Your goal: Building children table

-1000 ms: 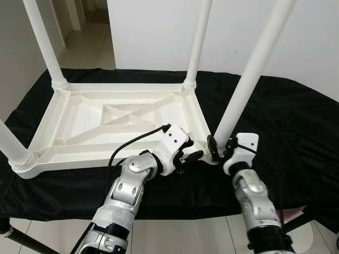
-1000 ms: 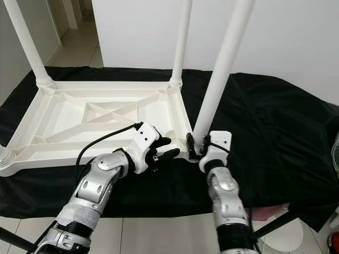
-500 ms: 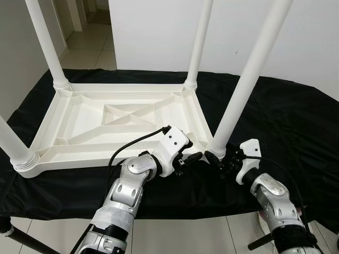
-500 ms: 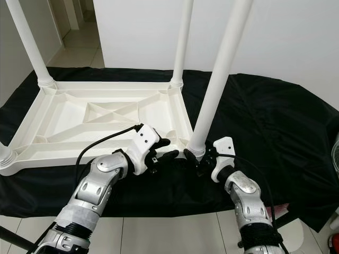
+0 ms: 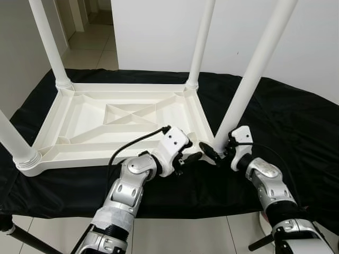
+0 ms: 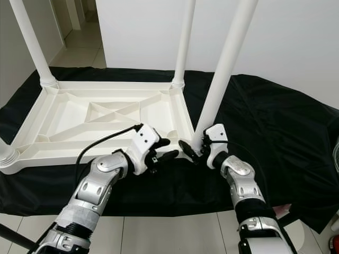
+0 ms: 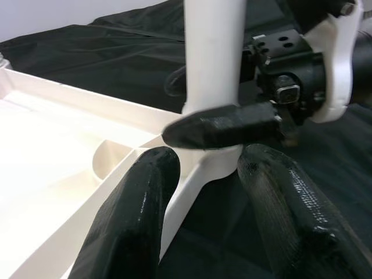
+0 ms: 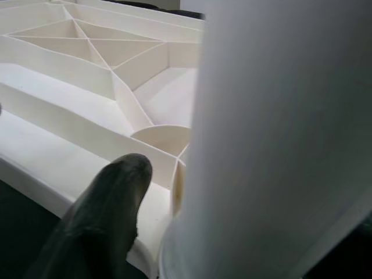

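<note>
A white plastic children's table [image 5: 79,157] lies upside down on a black cloth, its legs standing up. My left gripper [image 5: 190,154] is at the near right corner, open, one finger [image 7: 136,221] on each side of the rim. My right gripper [image 5: 214,150] is at the base of the near right leg [image 5: 254,63]. One of its fingers [image 7: 226,125] lies across the front of that leg where it meets the corner socket; the other is hidden behind the leg. In the right wrist view the leg [image 8: 279,145] is very close, with a finger [image 8: 110,209] beside it.
Three more legs stand at the far left [image 5: 50,42], far right [image 5: 201,42] and near left [image 5: 13,140] corners. The black cloth [image 5: 296,121] stretches out to the right of the table. A white wall is close behind, and tiled floor lies below the near edge.
My right gripper left the leg base, drew back toward me, then came back to it from the right with its wrist turned. The left gripper stayed at the corner.
</note>
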